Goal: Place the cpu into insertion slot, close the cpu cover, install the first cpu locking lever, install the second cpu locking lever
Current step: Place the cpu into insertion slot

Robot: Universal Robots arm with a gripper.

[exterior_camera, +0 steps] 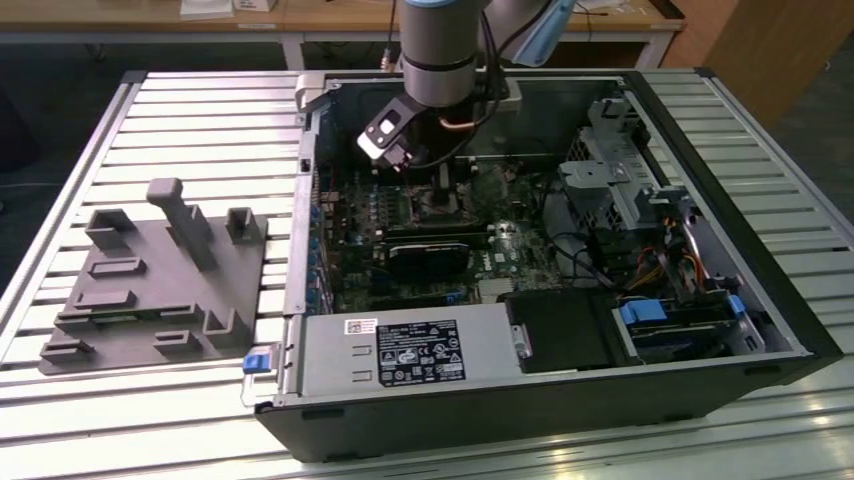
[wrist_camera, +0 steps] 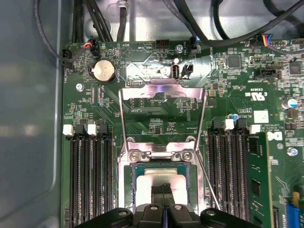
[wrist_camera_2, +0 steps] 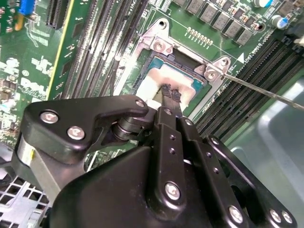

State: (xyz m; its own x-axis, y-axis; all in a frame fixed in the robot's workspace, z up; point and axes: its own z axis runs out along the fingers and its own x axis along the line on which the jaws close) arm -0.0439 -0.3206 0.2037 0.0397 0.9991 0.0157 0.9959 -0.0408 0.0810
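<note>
Step one, seating the chip (wrist_camera: 161, 176). My hand (wrist_camera_2: 168, 92), tips pressed together, is touching the chip, which is lying in the socket (wrist_camera_2: 198, 88) directly beneath. The cover (wrist_camera: 161, 87) is standing open beyond. Before any closing, I judge, the chip needs to be sitting flat.

The case (exterior_camera: 561, 415) lies open on the bench (exterior_camera: 200, 120), with the board (exterior_camera: 354, 290) on its floor and the slot (wrist_camera: 129, 171) set in the board. The cpu (wrist_camera: 161, 176) lies in the slot, and the tool (wrist_camera: 164, 188) tip rests on top of it. The cover (wrist_camera: 161, 87) stands open off the slot, hinged at one edge. Long sockets (wrist_camera: 90, 175) flank the slot on two sides, and a thin lever (wrist_camera_2: 266, 91) slants out from its corner. In the exterior view, a card (exterior_camera: 434, 250) lies just nearer the camera than the slot and a power supply (exterior_camera: 400, 350) nearer still. A drive cage (exterior_camera: 614, 175) stands to the exterior view's right of the slot. A fixture (exterior_camera: 154, 275) sits well to its left, outside the case.
</note>
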